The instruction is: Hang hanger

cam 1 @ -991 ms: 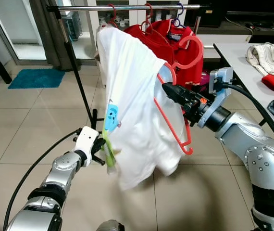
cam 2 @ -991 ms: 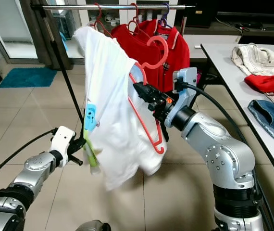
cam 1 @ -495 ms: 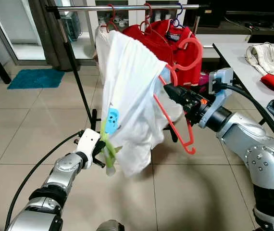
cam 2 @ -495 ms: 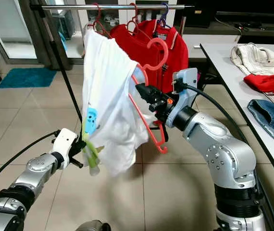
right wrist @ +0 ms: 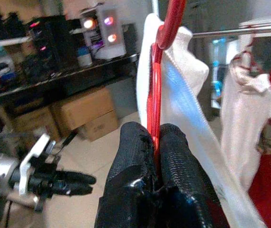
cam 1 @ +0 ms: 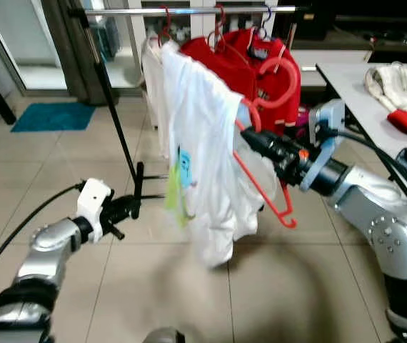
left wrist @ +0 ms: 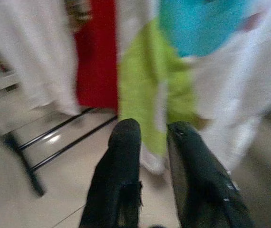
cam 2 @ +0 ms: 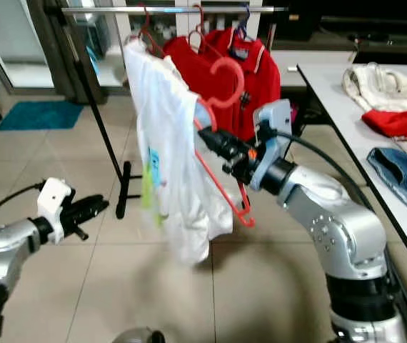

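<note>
The red plastic hanger [cam 1: 260, 153], draped with a white T-shirt [cam 1: 203, 143], is pinched between the right gripper [right wrist: 153, 137] fingers, arm raised below the metal rail [cam 1: 189, 11]. The left gripper [cam 1: 128, 207], fingers nearly together and empty, hovers low beside the shirt.

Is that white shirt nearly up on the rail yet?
Done: the white shirt is partly on the red hanger. In hand: the right gripper is shut on the hanger below the rail. Left: getting the shirt's other side on, then hooking it on. The left gripper hangs apart from the shirt.
</note>
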